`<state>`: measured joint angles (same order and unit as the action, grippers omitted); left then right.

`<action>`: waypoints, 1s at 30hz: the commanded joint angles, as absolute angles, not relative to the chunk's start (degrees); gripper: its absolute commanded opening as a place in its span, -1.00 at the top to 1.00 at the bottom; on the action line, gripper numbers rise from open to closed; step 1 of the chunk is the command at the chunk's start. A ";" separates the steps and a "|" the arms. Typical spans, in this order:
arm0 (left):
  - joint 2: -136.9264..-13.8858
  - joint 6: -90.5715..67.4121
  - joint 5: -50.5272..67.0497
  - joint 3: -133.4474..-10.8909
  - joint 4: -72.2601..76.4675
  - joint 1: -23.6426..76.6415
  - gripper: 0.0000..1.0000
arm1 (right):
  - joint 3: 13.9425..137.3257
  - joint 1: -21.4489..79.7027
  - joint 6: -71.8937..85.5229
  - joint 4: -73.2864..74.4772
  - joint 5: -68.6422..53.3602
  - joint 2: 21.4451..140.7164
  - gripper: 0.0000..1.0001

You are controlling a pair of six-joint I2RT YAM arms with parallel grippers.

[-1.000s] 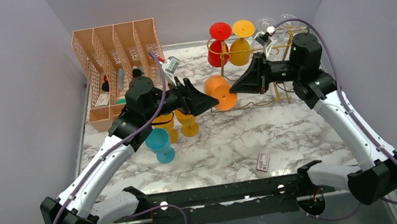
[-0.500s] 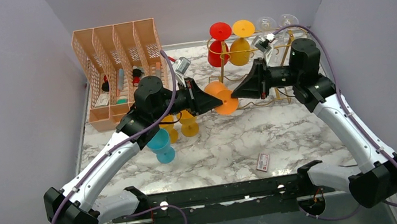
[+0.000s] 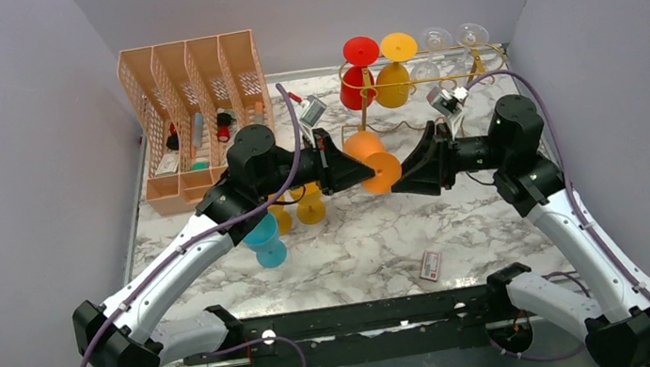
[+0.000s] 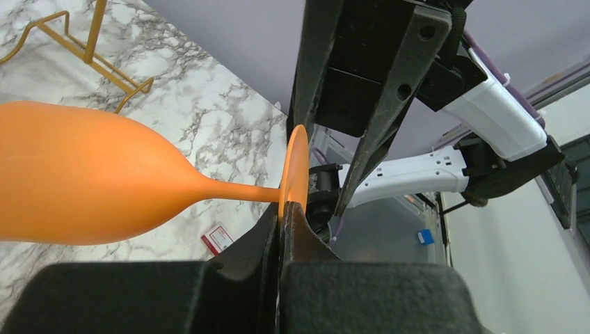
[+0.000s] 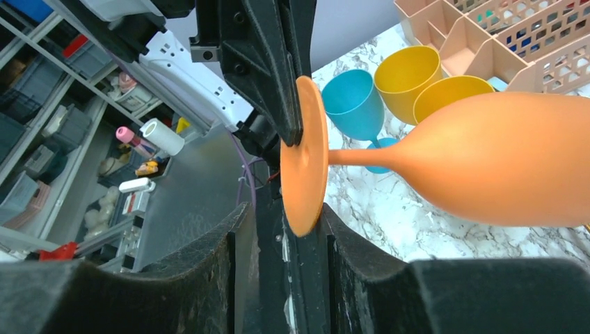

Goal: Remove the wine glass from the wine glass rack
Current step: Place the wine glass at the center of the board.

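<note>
Above the middle of the counter (image 3: 358, 246), well apart from the wine glass rack (image 3: 475, 70) at the back right, the orange wine glass (image 3: 362, 150) hangs on its side between my two arms, bowl toward the back and foot (image 5: 304, 160) toward me. The left pincer (image 4: 280, 212) is clenched on the rim of the foot, with only the disc's edge between its fingers. The right pincer (image 5: 286, 240) looks released, its fingers parted either side of the same disc with a gap showing on one side. I judge this a handover, so I'd want the left grip proven firm, then draw the right arm straight back with no twist. A thin rim pinched at one spot could pivot and let the bowl droop. After that I'd stand the glass on a bare patch, away from the teal glass (image 3: 262, 239) and the yellow glasses (image 5: 410, 73). The counter is white marble pattern with grey veins, probably slick under a narrow foot, and a small card (image 3: 430, 265) lies near the front. A peach lattice organiser (image 3: 198, 115) stands at the back left, and plain lilac walls close in three sides.
</note>
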<state>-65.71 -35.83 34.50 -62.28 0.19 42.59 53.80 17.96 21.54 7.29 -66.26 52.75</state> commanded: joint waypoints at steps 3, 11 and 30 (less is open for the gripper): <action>-67.40 -30.36 33.07 -65.84 2.84 46.24 1.00 | 53.55 18.36 25.61 4.75 -69.89 55.47 0.21; -65.67 -27.55 30.35 -64.51 2.51 47.28 1.00 | 51.16 18.31 25.75 1.52 -72.04 56.26 0.95; -62.27 -25.76 9.34 -70.40 -19.31 42.38 -0.98 | 23.50 18.45 21.67 -41.98 -81.06 47.47 0.98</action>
<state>-62.48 -24.77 16.32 -67.24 -11.27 46.76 26.98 18.06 20.49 -25.21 -75.48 49.56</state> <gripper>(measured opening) 0.988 0.021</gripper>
